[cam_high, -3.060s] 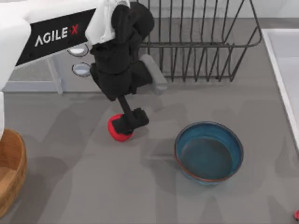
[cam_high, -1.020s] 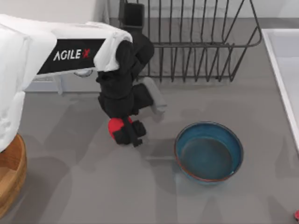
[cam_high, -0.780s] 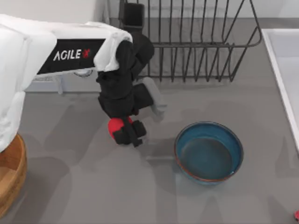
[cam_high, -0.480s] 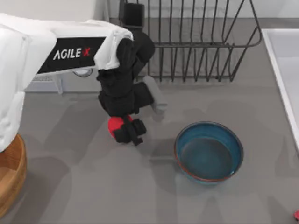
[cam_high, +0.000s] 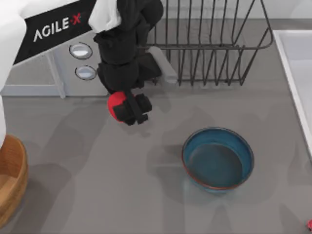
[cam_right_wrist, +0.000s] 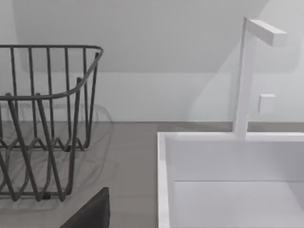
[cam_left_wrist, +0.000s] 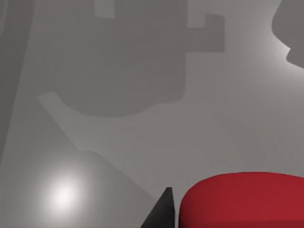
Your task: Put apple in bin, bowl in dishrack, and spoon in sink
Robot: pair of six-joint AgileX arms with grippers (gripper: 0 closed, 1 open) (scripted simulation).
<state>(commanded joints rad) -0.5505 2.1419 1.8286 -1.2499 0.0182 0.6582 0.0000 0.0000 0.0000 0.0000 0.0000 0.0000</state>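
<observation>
My left gripper (cam_high: 127, 110) is shut on the small red apple (cam_high: 115, 104) and holds it above the grey table, in front of the microwave. Up close in the left wrist view, the apple (cam_left_wrist: 242, 199) sits beside one black fingertip (cam_left_wrist: 162, 211). The blue bowl (cam_high: 218, 159) stands upright to the right of the gripper, apart from it. The black wire dishrack (cam_high: 209, 44) is at the back. The wooden bin (cam_high: 10, 181) is at the left edge, the white sink (cam_high: 297, 63) at the right edge. A tiny red tip of the spoon (cam_high: 309, 224) shows at the bottom right corner.
A white microwave with two round knobs (cam_high: 81, 50) stands behind the left arm. The right wrist view looks at the dishrack (cam_right_wrist: 42, 118), the sink (cam_right_wrist: 228, 180) and its white faucet (cam_right_wrist: 247, 76); a dark part of my right gripper (cam_right_wrist: 90, 213) shows at that view's edge.
The left gripper closed on the apple on the table, then rose with it and shifted toward the back. The bowl has not moved.
</observation>
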